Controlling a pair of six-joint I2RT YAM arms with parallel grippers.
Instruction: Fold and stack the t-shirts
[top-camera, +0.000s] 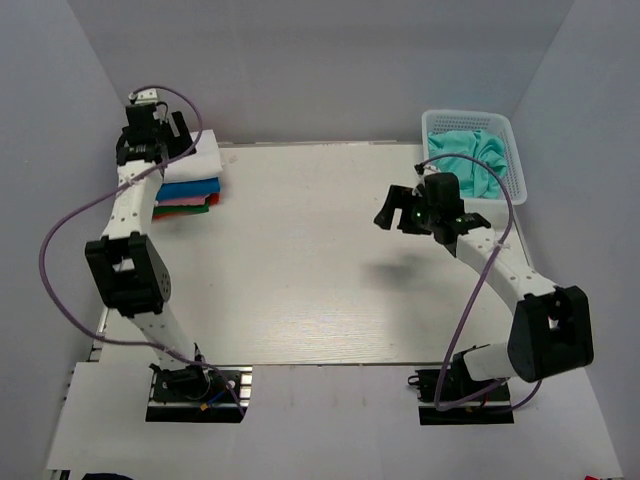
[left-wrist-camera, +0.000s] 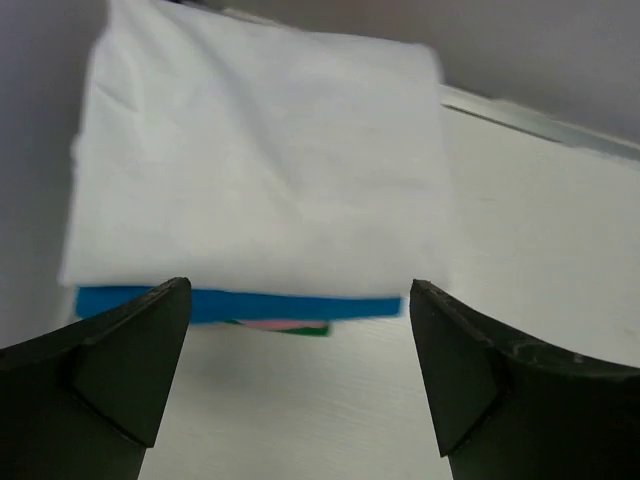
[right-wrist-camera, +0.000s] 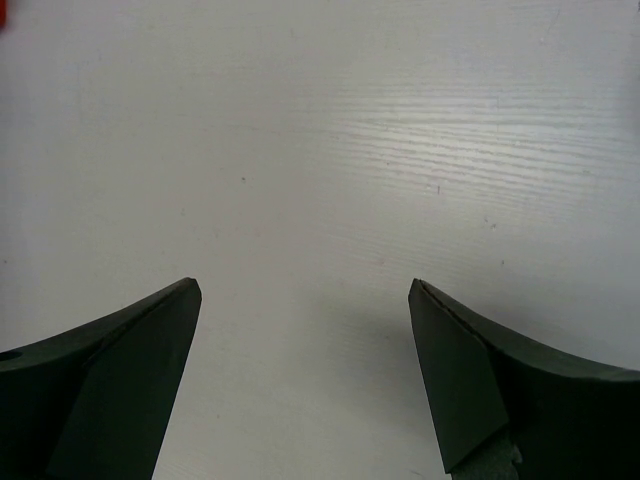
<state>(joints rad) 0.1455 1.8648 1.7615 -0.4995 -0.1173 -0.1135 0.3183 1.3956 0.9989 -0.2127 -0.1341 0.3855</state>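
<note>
A stack of folded t-shirts lies at the back left of the table, with a white t-shirt (top-camera: 203, 160) on top, then blue (top-camera: 190, 187), pink, red and green (top-camera: 186, 209) layers. In the left wrist view the white t-shirt (left-wrist-camera: 260, 160) lies on the blue one (left-wrist-camera: 240, 304), with pink (left-wrist-camera: 285, 324) and green (left-wrist-camera: 312, 330) edges beneath. My left gripper (top-camera: 183, 138) (left-wrist-camera: 300, 370) is open and empty, above the stack. My right gripper (top-camera: 390, 208) (right-wrist-camera: 305, 370) is open and empty above bare table. A crumpled teal t-shirt (top-camera: 470, 160) lies in the basket.
The white lattice basket (top-camera: 516, 160) stands at the back right corner. Grey walls close in the table on the left, back and right. A sliver of red (right-wrist-camera: 3, 12) shows at the top left corner of the right wrist view.
</note>
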